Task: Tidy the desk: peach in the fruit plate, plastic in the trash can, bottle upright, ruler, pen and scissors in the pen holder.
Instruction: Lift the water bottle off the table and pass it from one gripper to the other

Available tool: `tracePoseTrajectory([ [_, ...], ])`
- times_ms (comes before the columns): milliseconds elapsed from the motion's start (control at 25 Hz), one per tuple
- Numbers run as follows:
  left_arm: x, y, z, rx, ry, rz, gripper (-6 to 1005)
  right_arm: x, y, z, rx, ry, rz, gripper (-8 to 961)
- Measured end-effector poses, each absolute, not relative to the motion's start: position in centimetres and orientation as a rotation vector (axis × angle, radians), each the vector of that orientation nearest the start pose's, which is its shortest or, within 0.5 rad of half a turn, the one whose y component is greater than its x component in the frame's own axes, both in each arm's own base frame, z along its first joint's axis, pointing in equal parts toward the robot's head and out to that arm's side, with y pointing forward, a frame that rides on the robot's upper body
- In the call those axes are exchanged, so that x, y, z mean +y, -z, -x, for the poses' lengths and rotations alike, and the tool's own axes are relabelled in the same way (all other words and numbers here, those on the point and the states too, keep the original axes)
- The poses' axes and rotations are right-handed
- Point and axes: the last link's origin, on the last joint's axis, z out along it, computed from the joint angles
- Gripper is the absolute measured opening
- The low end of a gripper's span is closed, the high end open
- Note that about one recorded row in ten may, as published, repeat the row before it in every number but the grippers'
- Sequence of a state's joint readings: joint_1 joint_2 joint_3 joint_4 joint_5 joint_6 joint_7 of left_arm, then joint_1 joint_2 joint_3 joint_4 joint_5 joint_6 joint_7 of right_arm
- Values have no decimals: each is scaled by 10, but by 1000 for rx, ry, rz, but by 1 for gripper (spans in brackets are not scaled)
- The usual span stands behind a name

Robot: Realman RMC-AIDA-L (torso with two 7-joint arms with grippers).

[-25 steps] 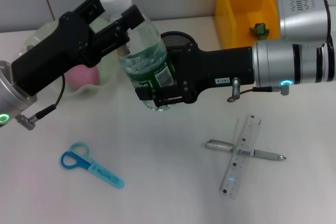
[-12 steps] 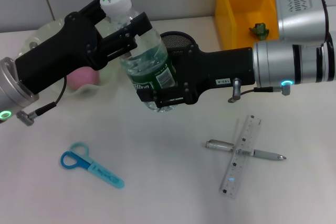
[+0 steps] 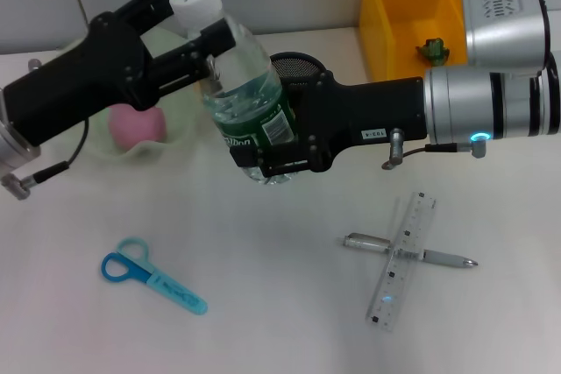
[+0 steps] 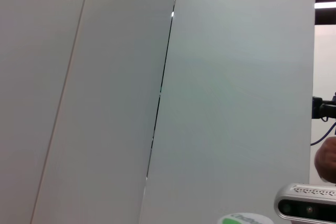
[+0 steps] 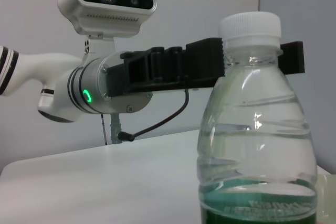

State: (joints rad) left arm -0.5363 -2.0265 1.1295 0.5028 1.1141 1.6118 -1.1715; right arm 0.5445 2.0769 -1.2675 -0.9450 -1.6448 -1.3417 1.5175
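Bottle-righting step: my right jaws (image 3: 263, 151) clamp the bottle (image 3: 250, 107) low, upright above the table (image 3: 280, 304); left jaws (image 3: 197, 28) grip its neck; next, I'd lower gently, then release.

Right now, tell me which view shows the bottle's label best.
The head view: the bottle shows whole, green label facing the camera, held between the left gripper at its neck and the right gripper at its base. The right wrist view cuts the label off; the left wrist view shows only the cap's edge.
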Motion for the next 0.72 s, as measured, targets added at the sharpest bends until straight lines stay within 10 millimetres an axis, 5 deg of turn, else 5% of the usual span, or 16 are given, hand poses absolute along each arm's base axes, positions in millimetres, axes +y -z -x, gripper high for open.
tracePoseTrajectory([
  [720,345,-22,191,-290,1370,2492,813,357,26,-156,222,-689,2861,742],
])
